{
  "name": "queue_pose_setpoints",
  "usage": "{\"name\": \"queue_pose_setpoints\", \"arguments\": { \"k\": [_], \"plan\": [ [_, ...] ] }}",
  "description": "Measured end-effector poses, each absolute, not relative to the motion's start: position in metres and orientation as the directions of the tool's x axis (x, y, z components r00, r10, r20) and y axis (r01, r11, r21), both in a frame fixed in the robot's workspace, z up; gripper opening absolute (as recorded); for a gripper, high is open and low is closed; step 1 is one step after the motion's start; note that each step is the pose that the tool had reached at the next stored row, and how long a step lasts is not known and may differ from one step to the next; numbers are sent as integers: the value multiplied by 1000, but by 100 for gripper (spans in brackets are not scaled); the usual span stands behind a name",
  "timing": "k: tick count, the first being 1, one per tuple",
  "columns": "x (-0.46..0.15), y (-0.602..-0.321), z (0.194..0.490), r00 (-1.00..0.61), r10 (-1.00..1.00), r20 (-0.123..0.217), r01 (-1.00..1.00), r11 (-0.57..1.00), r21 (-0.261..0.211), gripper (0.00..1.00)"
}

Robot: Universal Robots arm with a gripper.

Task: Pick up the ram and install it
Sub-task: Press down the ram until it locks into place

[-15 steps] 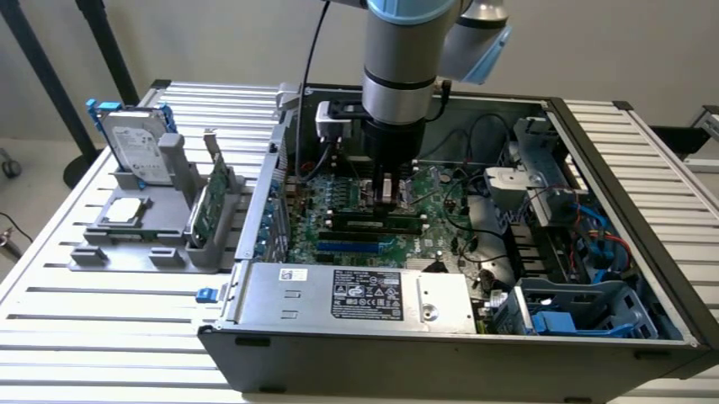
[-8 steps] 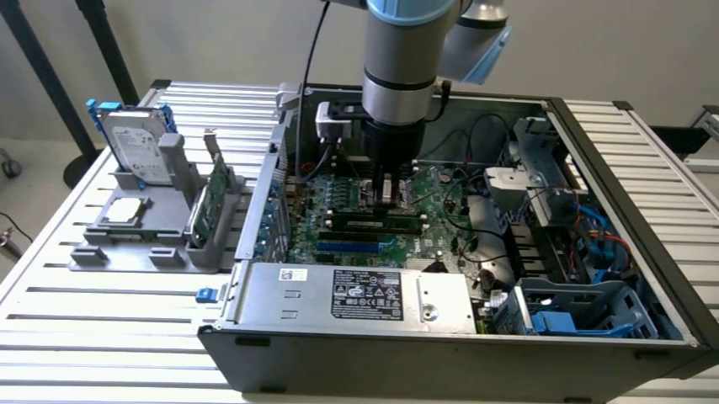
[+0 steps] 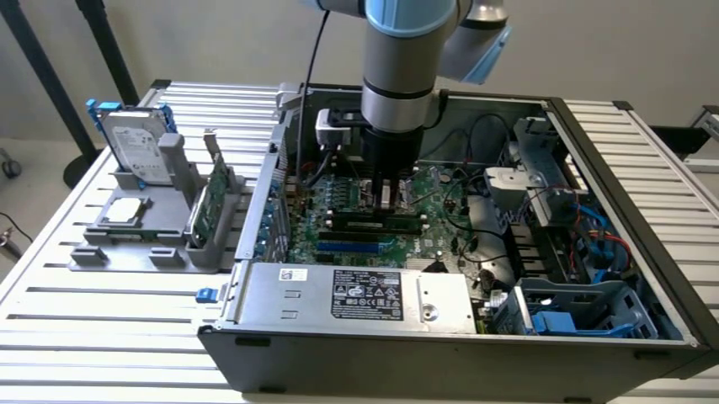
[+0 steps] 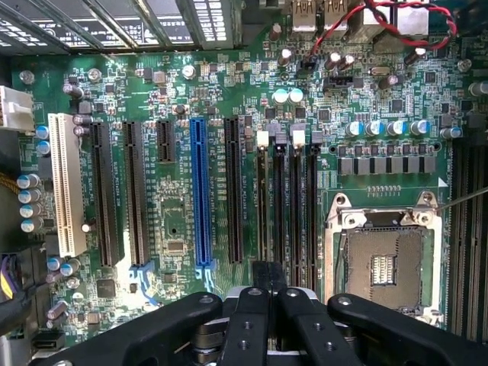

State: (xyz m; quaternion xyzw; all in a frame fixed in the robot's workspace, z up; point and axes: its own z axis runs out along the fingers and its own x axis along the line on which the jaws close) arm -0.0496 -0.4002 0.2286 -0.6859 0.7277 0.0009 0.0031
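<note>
One robot arm (image 3: 396,76) is seen reaching down into one open computer case (image 3: 450,337), its hand (image 3: 386,195) pressed together just above the motherboard (image 3: 354,210). The ram (image 3: 371,224) lies as a long dark-chipped stick across the board, just beside the hand on the nearer side; it is not pinched. In the wrist view, more than four narrow memory slots (image 4: 286,206), one blue slot (image 4: 200,194), one white slot (image 4: 65,183) and one empty processor socket (image 4: 381,267) are counted. In the exterior view, a grey stand (image 3: 151,223) holding one hard drive (image 3: 133,143) and one green card (image 3: 214,198) is shown on the slatted tabletop (image 3: 101,320), before a plain wall.
</note>
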Motion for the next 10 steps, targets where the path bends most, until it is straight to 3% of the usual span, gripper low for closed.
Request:
{"name": "queue_pose_setpoints", "arguments": {
  "k": [10],
  "plan": [
    [-50, -400, 245, -59, -998, -7, -998, 59, 2, 11]
  ]
}}
